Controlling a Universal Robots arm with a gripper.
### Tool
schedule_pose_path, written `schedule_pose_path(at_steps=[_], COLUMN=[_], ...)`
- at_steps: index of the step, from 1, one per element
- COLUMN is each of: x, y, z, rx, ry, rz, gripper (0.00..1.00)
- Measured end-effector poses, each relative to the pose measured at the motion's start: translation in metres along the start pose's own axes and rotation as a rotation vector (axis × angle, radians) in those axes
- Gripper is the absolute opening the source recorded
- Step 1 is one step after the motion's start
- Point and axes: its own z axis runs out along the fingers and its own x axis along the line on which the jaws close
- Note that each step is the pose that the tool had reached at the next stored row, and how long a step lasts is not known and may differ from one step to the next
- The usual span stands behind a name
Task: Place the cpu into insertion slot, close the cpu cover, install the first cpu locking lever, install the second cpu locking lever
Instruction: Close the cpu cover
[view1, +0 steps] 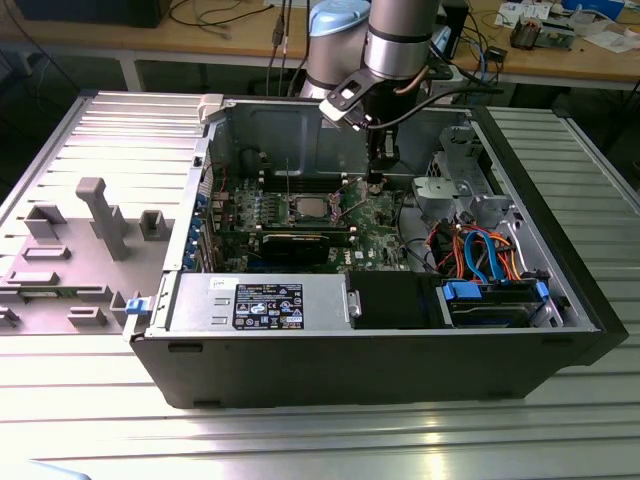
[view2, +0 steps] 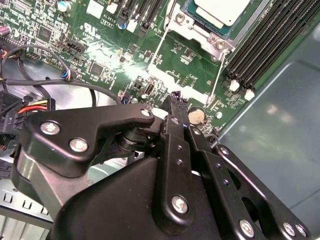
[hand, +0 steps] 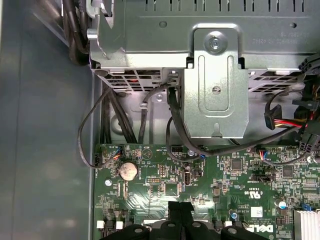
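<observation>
1 gripper (view1: 374, 183) hangs over the motherboard (view1: 382, 216) in the exterior view, to the exterior view's right of the cpu (view1: 312, 208) lying in the insertion slot (view1: 298, 208); in the second wrist view we see its fingers (view2: 174, 120) clenched on nothing near a coin cell (view2: 196, 116), and likewise in the first wrist view.

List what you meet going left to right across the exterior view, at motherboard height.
Grey plastic fixture tray → cpu → end effector → silver drive cage.
</observation>
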Motion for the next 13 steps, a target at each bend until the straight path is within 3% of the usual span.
schedule_pose_path(at_steps=[10,13], x=[-0.0001,0.0], y=[0.0004,0.0035], z=[0.0001,0.0035], rx=[0.0001,0.0038], ry=[-0.0001,0.0], rz=[0.0,0.0], gripper=[0.11,0.11])
